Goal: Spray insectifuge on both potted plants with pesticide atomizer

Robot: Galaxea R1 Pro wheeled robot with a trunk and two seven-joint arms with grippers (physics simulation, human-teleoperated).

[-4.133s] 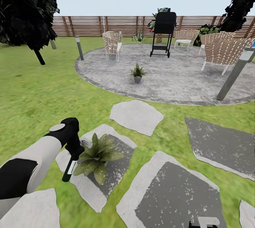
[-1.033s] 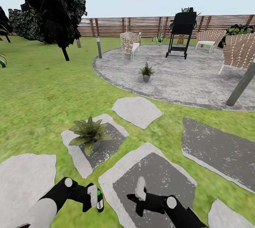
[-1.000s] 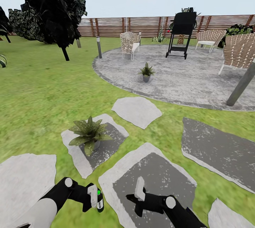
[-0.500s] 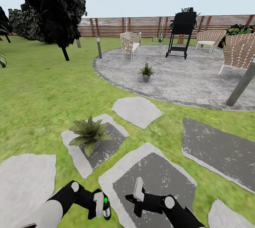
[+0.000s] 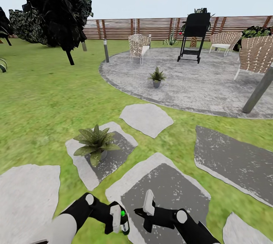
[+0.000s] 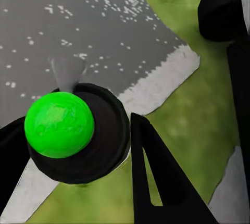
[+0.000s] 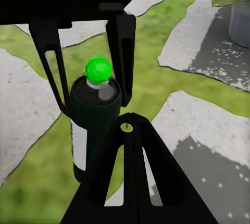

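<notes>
While the left gripper (image 5: 118, 220) clamps the pesticide atomizer (image 5: 123, 222) low over the grass, the bottle stands upright, its green top up. Just beside it, the right gripper (image 5: 148, 205) hangs shut and empty. Both potted plants (image 5: 94, 143) (image 5: 156, 75) sit ahead, well apart.

No readable text anywhere, pale label strip on the pesticide atomizer (image 7: 95, 130) looks blank, possibly just too small and soft to make out, no signs, numbers or brand marks on anything else here
</notes>
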